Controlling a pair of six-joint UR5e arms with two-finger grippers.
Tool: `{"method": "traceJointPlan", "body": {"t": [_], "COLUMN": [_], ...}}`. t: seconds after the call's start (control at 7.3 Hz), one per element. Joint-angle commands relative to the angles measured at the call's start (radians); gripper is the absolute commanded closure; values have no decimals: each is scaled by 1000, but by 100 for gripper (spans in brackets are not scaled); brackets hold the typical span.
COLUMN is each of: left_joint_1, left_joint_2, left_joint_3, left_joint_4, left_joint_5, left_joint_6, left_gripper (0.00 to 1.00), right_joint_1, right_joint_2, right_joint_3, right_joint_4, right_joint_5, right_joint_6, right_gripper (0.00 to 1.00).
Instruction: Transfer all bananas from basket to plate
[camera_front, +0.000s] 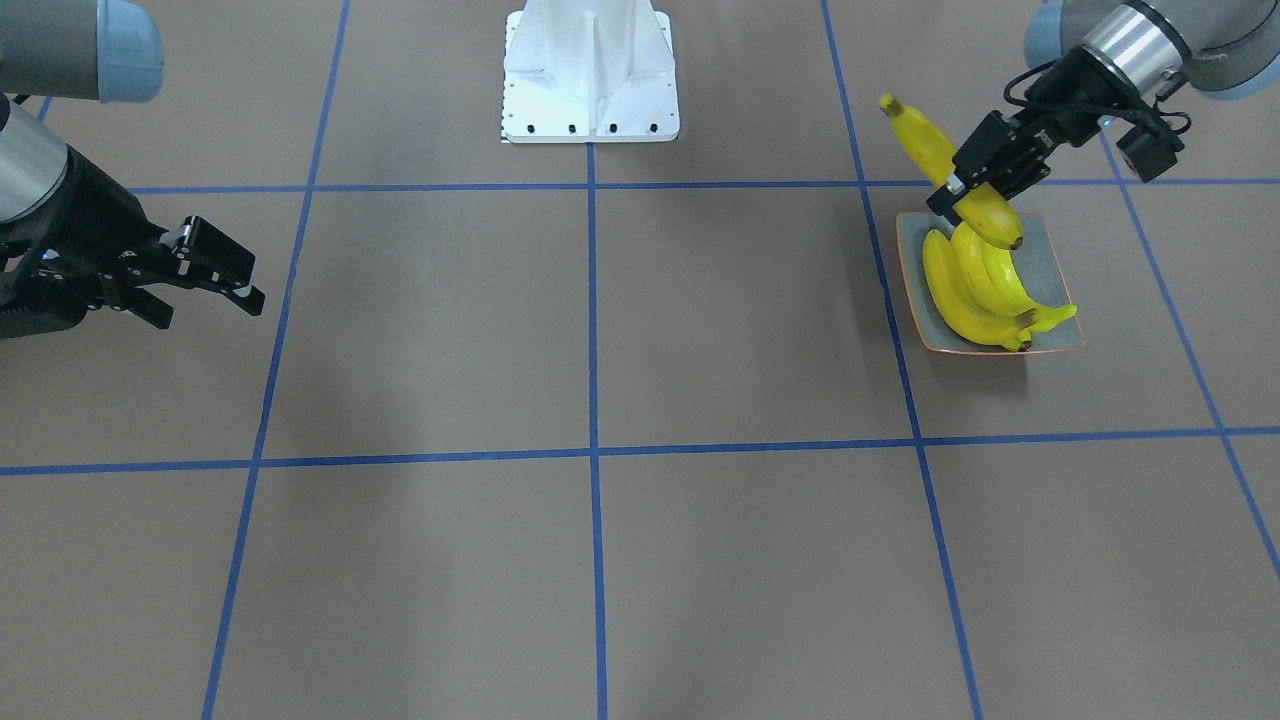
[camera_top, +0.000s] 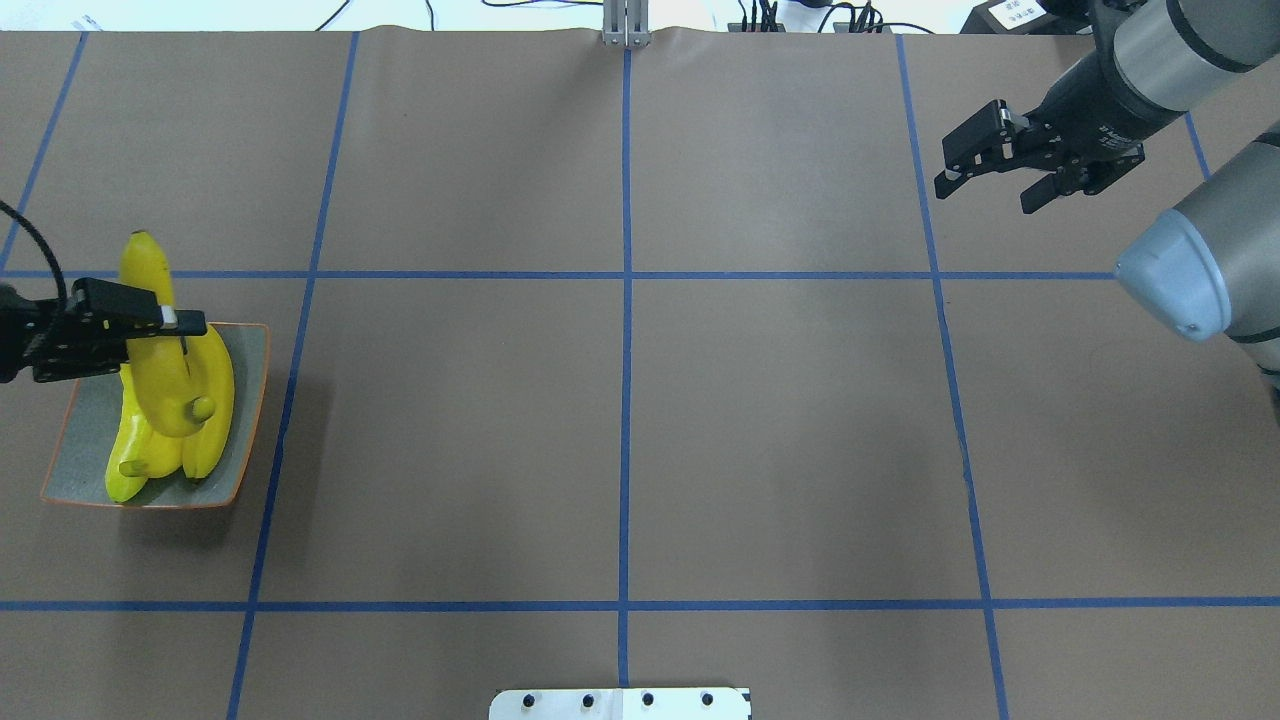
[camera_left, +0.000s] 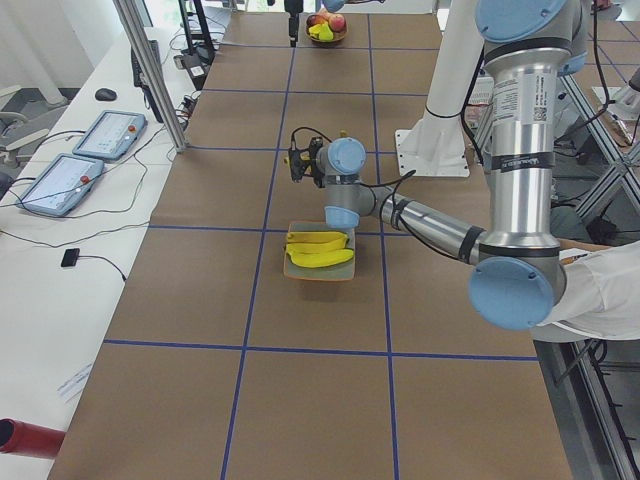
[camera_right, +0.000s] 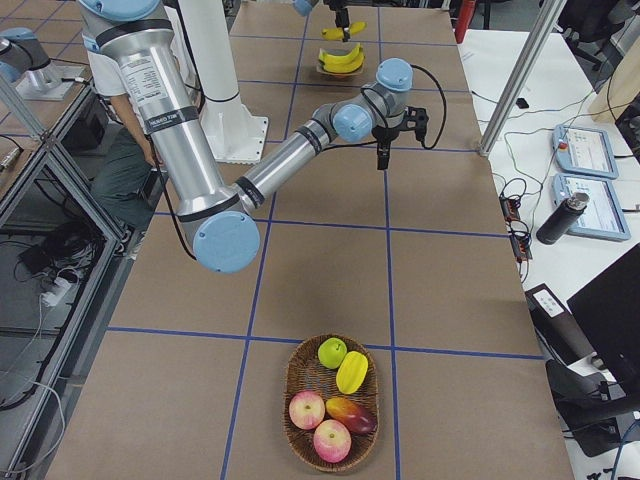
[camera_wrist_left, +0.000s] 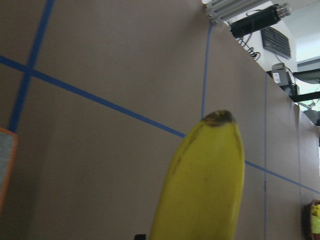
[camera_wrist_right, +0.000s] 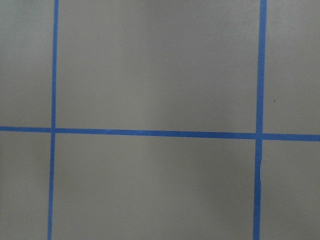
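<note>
four bananas in all: three bananas (camera_front: 965, 300) lie on the one plate (camera_front: 1050, 265) and the fourth banana (camera_front: 925, 135) is in the left end effector (camera_front: 960, 190), whose jaws are clamped across its middle. the right end effector (camera_front: 210, 310) is spread wide with nothing between its fingers. it hangs over bare desk, well apart from the plate. there is one basket (camera_right: 291, 380), at the desk's right end, holding two red apples, a green apple, a yellow fruit and a reddish one.

the desk (camera_front: 700, 330) is covered in brown paper marked into squares by blue tape. a white arm mount (camera_front: 590, 75) stands at the robot's edge. beside the desk runs a white side bench (camera_left: 60, 260) with two tablet-like pendants (camera_left: 95, 135), cables and an aluminium post. a person's white sleeve (camera_left: 600, 290) shows in the exterior left view.

the plate sits at the desk's left end, just inside a taped square. its three bananas lie side by side, their long axes running from the robot's side toward the operators' side. the fourth banana is steeply tilted, one end raised and the other down over the pile. whether it touches the pile i cannot tell.
</note>
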Motion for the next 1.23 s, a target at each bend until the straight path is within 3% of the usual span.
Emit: {"method": "traceJointPlan", "body": {"t": [0.0,0.27,1.1], "left_joint_1": [-49,-87,-89], "left_joint_2": [76,78,22], "left_joint_3": [76,161,328], "left_joint_4": [-1,-7,6], "left_joint_5": [-39,-108,-116], "left_joint_6": [67,136,224], "left_gripper": [100,100,100], "right_joint_1": [-4,-15,-18], "right_joint_2": [-1,-1,3], "right_joint_3": [-8,-19,-8], "right_joint_4": [1,13,14], "right_joint_5": [-7,-26,-26], "right_joint_6": [12,13,36], "right_gripper": [0,0,0]}}
